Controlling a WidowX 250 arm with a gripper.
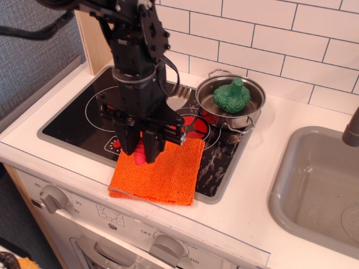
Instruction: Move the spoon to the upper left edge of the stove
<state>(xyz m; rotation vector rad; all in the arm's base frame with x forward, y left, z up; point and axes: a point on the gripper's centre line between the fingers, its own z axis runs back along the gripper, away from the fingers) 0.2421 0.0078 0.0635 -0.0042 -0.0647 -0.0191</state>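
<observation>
- The black arm is reaching down from the top left, standing almost straight up over the front of the stove.
- The pincer is pointing down, closed on the spoon.
- The spoon's pink-red handle is sticking out below the fingers, hanging over the back edge of the orange cloth.
- The arm is hiding the spoon's middle and part of the left red burner.
- A silver pot with a green toy is sitting at the back right corner of the stove.
- The grey sink is being cut off at the right.
</observation>
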